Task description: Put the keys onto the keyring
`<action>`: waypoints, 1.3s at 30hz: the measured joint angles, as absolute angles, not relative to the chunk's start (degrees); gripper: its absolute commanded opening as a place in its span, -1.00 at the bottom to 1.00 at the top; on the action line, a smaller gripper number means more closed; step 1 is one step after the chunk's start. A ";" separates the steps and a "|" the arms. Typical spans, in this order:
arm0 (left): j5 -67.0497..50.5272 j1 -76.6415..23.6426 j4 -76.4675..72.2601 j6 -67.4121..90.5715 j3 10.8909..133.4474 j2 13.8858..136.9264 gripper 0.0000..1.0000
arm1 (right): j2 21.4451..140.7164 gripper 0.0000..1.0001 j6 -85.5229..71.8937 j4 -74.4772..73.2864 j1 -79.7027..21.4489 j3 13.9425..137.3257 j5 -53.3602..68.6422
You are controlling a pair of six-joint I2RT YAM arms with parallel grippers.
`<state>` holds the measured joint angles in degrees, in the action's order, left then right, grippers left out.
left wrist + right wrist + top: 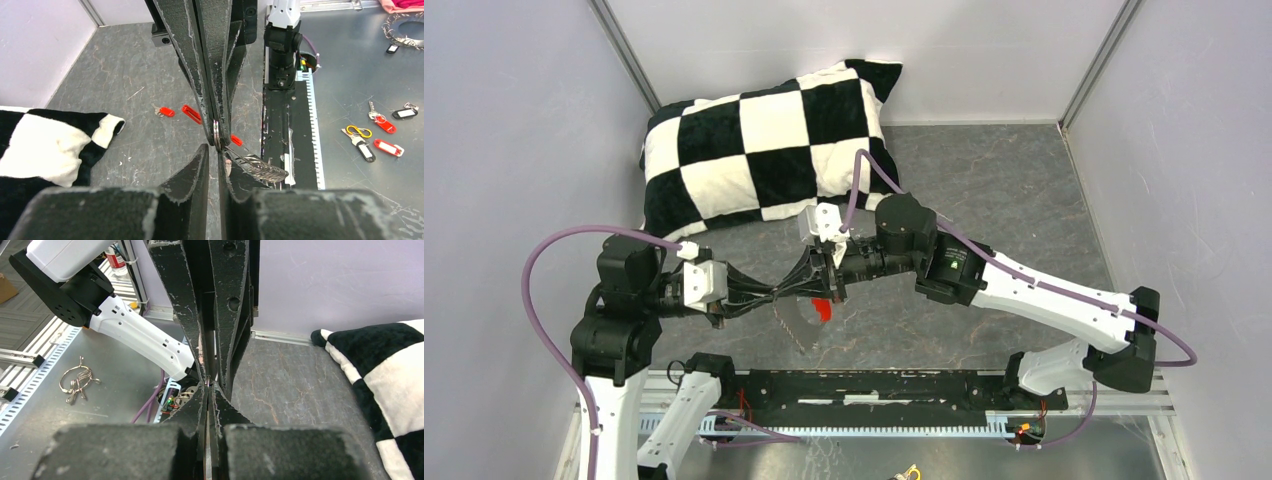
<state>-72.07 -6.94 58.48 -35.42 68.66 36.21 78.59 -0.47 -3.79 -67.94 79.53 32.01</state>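
Note:
Both grippers meet in mid-air above the grey table. My right gripper (834, 285) (209, 386) is shut on the keyring's flat silvery ring (216, 131), which shows edge-on between its fingers. From the ring hangs a silvery chain (262, 169). My left gripper (778, 293) (214, 149) faces it, its tips right at the ring's lower edge, its jaws a narrow gap apart with only floor showing between them. A small red-headed key (165, 111) lies on the table beyond, with a longer red piece (191, 114) beside it.
A black-and-white checkered pillow (764, 140) (50, 145) lies at the back left of the table. The arms' black base rail (884, 385) runs along the near edge. Beyond it, on a metal surface, lie several key tags (380, 122) and wire loops (75, 382).

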 measured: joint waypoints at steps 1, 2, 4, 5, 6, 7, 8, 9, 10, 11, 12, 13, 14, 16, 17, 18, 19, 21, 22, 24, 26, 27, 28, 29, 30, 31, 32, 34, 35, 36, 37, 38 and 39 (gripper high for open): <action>-72.10 -6.94 58.59 -35.42 68.66 36.12 -0.77 | 78.76 -0.98 -0.64 -3.97 -67.85 79.77 32.40; -72.12 -6.94 58.67 -35.44 68.66 35.99 -0.83 | 78.89 -0.98 -0.78 -4.01 -67.81 79.92 32.71; -72.16 -6.94 58.83 -35.44 68.62 35.75 -0.95 | 79.33 -0.97 -0.86 -4.45 -67.75 80.62 33.50; -72.18 -6.94 58.89 -35.44 68.60 35.62 -0.95 | 79.61 -0.93 -0.89 -4.73 -67.75 81.03 33.93; -72.16 -6.94 59.05 -35.46 68.60 35.51 -0.96 | 79.88 -0.89 -1.04 -5.15 -67.75 81.52 34.28; -72.20 -6.94 59.13 -35.48 68.58 35.40 -0.96 | 80.27 -0.80 -1.15 -5.65 -67.72 82.11 34.72; -72.34 -6.94 59.20 -35.53 68.53 35.22 -0.95 | 80.73 -0.76 -1.26 -6.22 -67.72 82.83 35.18; -72.42 -6.94 59.22 -35.66 68.38 35.00 -0.95 | 81.17 -0.71 -1.32 -6.76 -67.72 83.44 35.83; -72.44 -6.94 59.33 -35.92 68.14 34.72 -0.96 | 81.52 -0.63 -1.34 -7.42 -67.72 83.94 36.16; -72.47 -6.94 59.46 -36.03 67.85 34.44 -0.96 | 81.76 -0.54 -1.32 -7.94 -67.72 84.27 36.58; -72.42 -6.94 59.57 -36.05 67.61 34.24 -0.95 | 81.84 -0.48 -1.34 -8.32 -67.72 84.31 36.97; -72.42 -6.94 59.61 -36.05 67.35 34.09 -0.96 | 81.80 -0.43 -1.30 -8.73 -67.75 84.31 37.34; -72.53 -6.94 59.59 -36.05 67.20 34.09 -0.96 | 81.69 -0.38 -1.37 -8.95 -67.77 84.31 37.39; -72.55 -6.94 59.40 -36.03 67.11 34.24 -0.96 | 81.30 -0.31 -1.23 -9.58 -67.70 84.25 37.45; -72.62 -6.94 59.20 -36.03 67.11 34.35 -0.96 | 81.01 -0.28 -1.21 -10.07 -67.44 84.23 37.36; -72.66 -6.98 58.89 -36.03 67.11 34.44 -0.96 | 80.55 -0.27 -1.19 -10.90 -67.16 84.20 37.30; -72.69 -7.01 58.41 -36.01 67.11 34.50 -0.96 | 80.23 -0.27 -1.21 -11.62 -66.94 84.20 37.26; -72.90 -7.01 57.76 -36.01 67.11 34.52 -0.96 | 79.35 -0.27 -0.51 -14.17 -66.04 84.20 36.53; -73.21 -7.01 57.49 -36.01 67.11 34.52 -0.95 | 78.98 -0.28 -0.03 -15.46 -65.60 84.23 35.88; -73.67 -7.09 56.86 -36.01 67.11 34.52 -0.96 | 78.56 -0.31 0.73 -17.54 -65.06 84.36 34.72; -73.91 -7.16 56.64 -36.01 67.11 34.50 -0.96 | 78.39 -0.35 1.26 -19.11 -64.66 84.42 33.41; -74.00 -7.16 56.58 -36.01 67.11 34.50 -0.96 | 78.37 -0.36 1.32 -19.66 -64.60 84.42 32.86; -74.06 -7.16 56.55 -36.01 67.11 34.48 -0.96 | 78.37 -0.36 1.32 -19.99 -64.60 84.42 32.45; -74.04 -7.16 56.51 -36.01 67.11 34.48 -0.96 | 78.35 -0.31 1.32 -20.29 -64.60 84.36 31.83; -74.02 -7.16 56.45 -36.01 67.11 34.46 -0.96 | 78.06 -0.25 1.30 -20.16 -64.60 83.79 30.68; -74.00 -7.16 56.40 -36.01 67.07 34.41 -0.95 | 77.49 -0.22 1.26 -20.16 -64.60 82.81 29.39; -73.87 -7.16 56.31 -36.01 66.83 34.28 -0.95 | 76.47 -0.19 1.19 -19.94 -64.60 80.99 27.83; -73.56 -7.20 56.29 -36.03 65.89 34.04 -0.96 | 73.95 -0.12 1.08 -19.46 -64.58 76.34 24.21; -73.52 -7.20 56.29 -36.03 65.49 34.06 -0.96 | 72.69 -0.09 0.95 -19.09 -64.47 73.84 22.70; -73.38 -7.20 56.34 -36.03 64.97 34.20 -0.96 | 71.02 -0.07 0.67 -18.72 -64.31 70.39 21.02; -73.25 -7.20 56.36 -36.05 64.55 34.39 -0.96 | 69.73 -0.04 0.32 -18.70 -64.23 67.53 19.55; -72.97 -7.20 56.42 -36.05 64.25 34.70 -0.96 | 67.96 -0.03 -0.27 -18.06 -63.88 63.33 17.93; -72.64 -7.20 56.45 -36.07 64.07 35.11 -0.96 | 66.37 -0.02 -0.95 -18.13 -63.55 59.66 16.56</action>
<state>-72.64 -7.20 56.45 -36.07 64.07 35.11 66.37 -0.95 -18.13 -63.55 59.66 16.56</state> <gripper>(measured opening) 0.029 0.473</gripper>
